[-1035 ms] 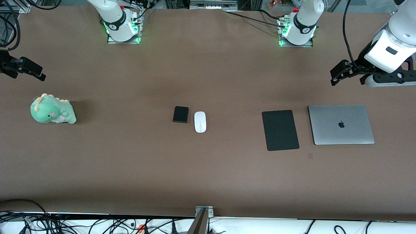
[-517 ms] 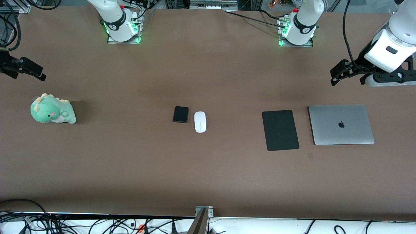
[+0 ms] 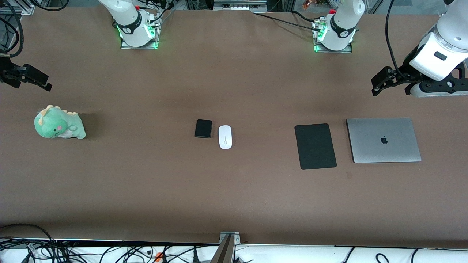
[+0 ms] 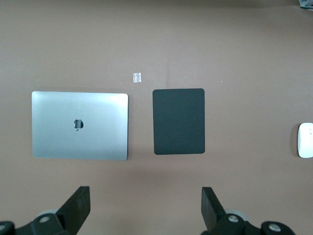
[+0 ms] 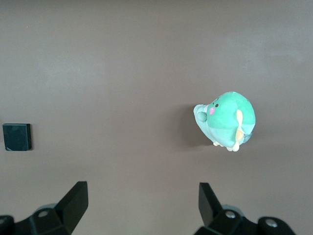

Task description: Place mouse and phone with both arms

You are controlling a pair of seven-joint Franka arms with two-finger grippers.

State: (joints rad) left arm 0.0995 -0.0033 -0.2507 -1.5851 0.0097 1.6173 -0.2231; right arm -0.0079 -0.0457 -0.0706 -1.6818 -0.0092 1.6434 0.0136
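From the front view, the phone (image 3: 203, 128) and the mouse (image 3: 225, 137) lie side by side at the middle of the brown bench (image 3: 234, 197), just apart, the phone toward the right arm's end. Neither is held. A black mouse pad (image 3: 315, 146) and a closed silver laptop (image 3: 383, 140) sit toward the left arm's end, and a green plush dinosaur (image 3: 58, 126) sits toward the right arm's end. The left end effector (image 3: 381, 83) hangs over bare bench near the laptop; the right end effector (image 3: 34, 78) hangs over the bench's edge near the plush. Both are well apart from the task's things.

In the left wrist view, the left end effector (image 4: 145, 208) is spread wide with nothing between its fingers; the laptop (image 4: 79, 125) and mouse pad (image 4: 179, 121) lie below it, and the mouse (image 4: 305, 140) shows only at the frame's edge.

In the right wrist view, the right end effector (image 5: 142, 205) is likewise wide apart and empty, with the plush (image 5: 226, 120) and the phone (image 5: 17, 136) in sight.

The likely trouble lies in the closeness of the two things: both arms must reach to the same spot, so they could crowd one another, and a finger coming down for one could nudge the other. The mouse's glossy, rounded shell could slip from a pinch, and the flat phone offers little edge to grip.
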